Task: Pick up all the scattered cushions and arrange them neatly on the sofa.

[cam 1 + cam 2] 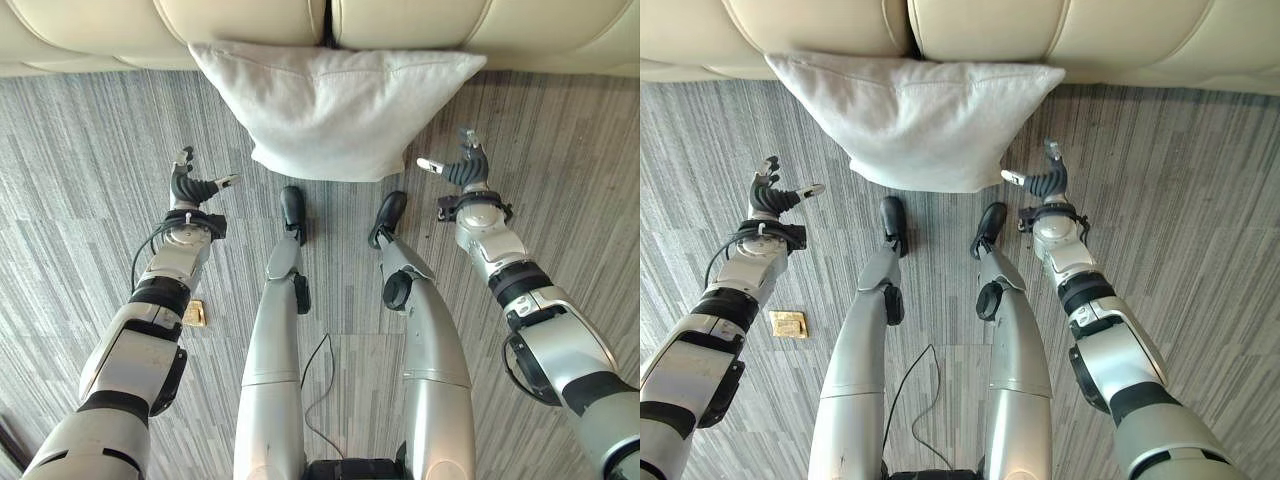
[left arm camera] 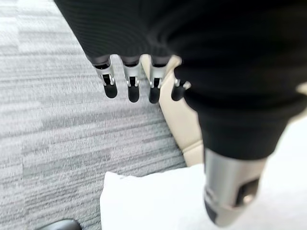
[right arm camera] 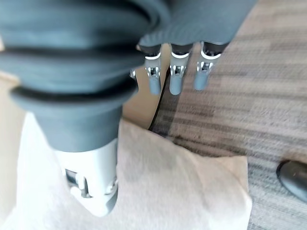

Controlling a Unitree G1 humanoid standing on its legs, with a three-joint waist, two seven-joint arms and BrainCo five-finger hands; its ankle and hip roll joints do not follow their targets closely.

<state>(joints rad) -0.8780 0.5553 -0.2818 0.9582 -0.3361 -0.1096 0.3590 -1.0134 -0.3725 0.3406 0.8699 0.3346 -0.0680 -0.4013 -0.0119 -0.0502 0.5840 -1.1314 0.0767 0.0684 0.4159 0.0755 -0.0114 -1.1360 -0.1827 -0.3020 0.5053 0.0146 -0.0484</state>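
Note:
A white cushion (image 1: 335, 105) lies on the grey floor, its far edge leaning against the front of the cream sofa (image 1: 250, 18). My left hand (image 1: 188, 186) hovers to the left of the cushion, apart from it, fingers straight and thumb out toward it. My right hand (image 1: 462, 167) hovers to the cushion's right, also open and not touching. The left wrist view shows a corner of the cushion (image 2: 144, 199) past straight fingers (image 2: 132, 88). In the right wrist view the cushion (image 3: 182, 187) lies beyond straight fingers (image 3: 175, 81).
Grey striped carpet (image 1: 80, 150) spreads to both sides of the cushion. A small yellow-brown object (image 1: 194, 314) lies on the floor by my left forearm. The sofa front runs along the far edge of the scene.

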